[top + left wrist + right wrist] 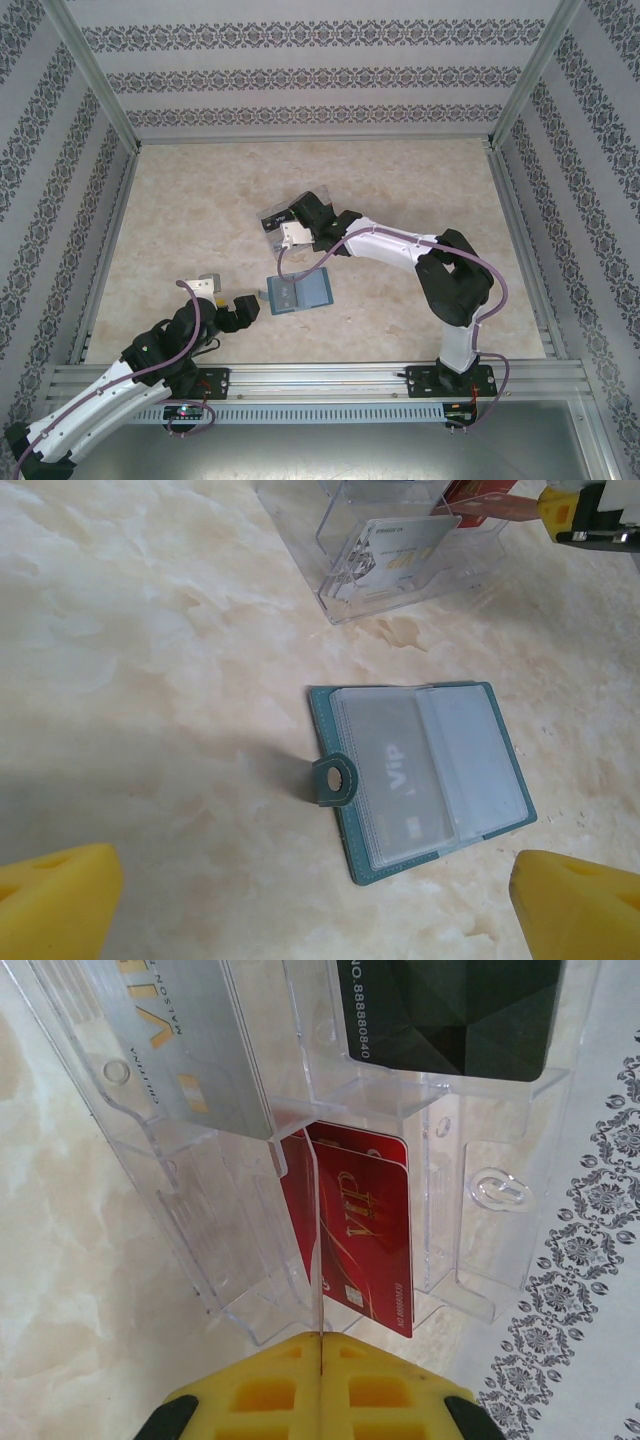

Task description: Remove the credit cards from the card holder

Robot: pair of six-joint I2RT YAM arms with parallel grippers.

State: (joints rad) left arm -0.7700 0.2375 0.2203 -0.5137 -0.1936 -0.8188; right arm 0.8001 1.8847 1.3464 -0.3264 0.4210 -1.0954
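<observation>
L gripper (315, 920) wide open, poised just short of card holder (425, 775), unfolded flat on table (150, 630), silver VIP card (395, 770) sleeved; prob. lining up a pull. R gripper (320, 1380) closed over clear tray (200, 1260) by red VIP card (370, 1230); grip unclear.

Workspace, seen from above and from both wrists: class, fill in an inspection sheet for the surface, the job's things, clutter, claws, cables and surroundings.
Surface: beige marbled tabletop, no spills seen.
Job's things: card holder lying open, a VIP card in one sleeve; clear tray beyond it, holding a silver card, a black card and a red card.
Clutter: nothing seen.
Claws: left claw open, apart from the card holder; right claw shut at the tray's red-card slot, and I cannot tell whether it pinches anything.
Cables: left cable and right cable run along the arms, off the cards.
Surroundings: patterned walls, metal frame.
</observation>
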